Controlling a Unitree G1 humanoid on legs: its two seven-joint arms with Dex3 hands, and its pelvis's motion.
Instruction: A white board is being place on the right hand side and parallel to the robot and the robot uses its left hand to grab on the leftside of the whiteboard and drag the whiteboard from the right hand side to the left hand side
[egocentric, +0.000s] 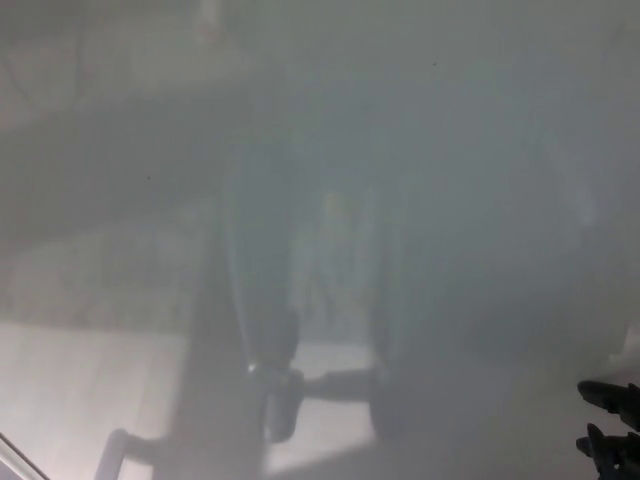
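The whiteboard (450, 150) fills almost the whole head view as a glossy grey-white surface. It carries a blurred dark reflection (270, 330) of a standing shape with a foot-like base. A thin pale edge strip (14, 452) cuts across the bottom left corner. My right hand (610, 425) shows only as black fingertips (600, 392) at the lower right edge; they are spread apart and hold nothing. My left hand is out of the picture.
Faint reflections of lighter floor patches (80, 390) lie across the lower left of the board. Nothing else can be made out.
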